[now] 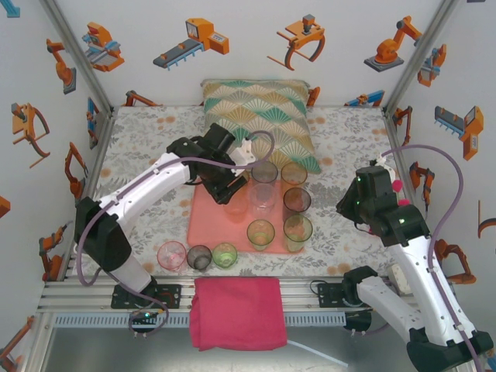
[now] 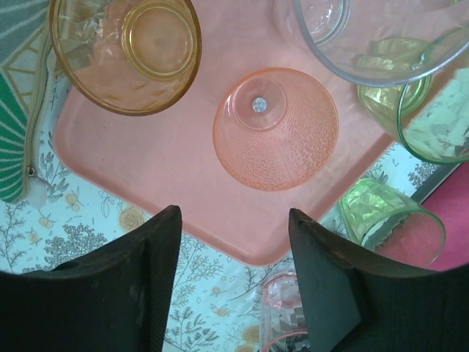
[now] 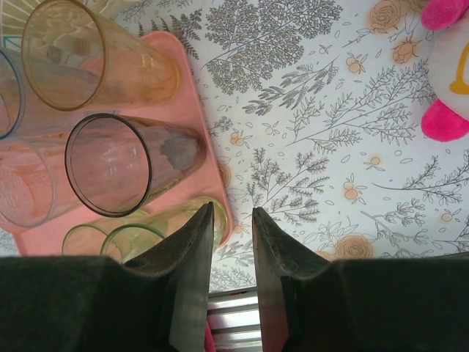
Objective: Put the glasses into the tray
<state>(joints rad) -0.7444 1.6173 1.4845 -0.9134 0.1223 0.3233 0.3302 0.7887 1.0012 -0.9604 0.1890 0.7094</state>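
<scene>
Left claw (image 2: 233,220), jaws apart and empty, hangs over the salmon-pink tray (image 1: 206,226), just above a pale pink tumbler (image 2: 275,128) standing near the tray's middle. Right claw (image 3: 233,214), jaws narrowly apart and empty, hovers over the counter (image 3: 330,147) beside the tray's right edge. Eight tumblers stand in the tray. Three stand outside it, along the counter's near edge: a pink tumbler (image 1: 171,255), a smoky grey tumbler (image 1: 199,257) and a green tumbler (image 1: 225,255). The task is judged roughly two-thirds done.
</scene>
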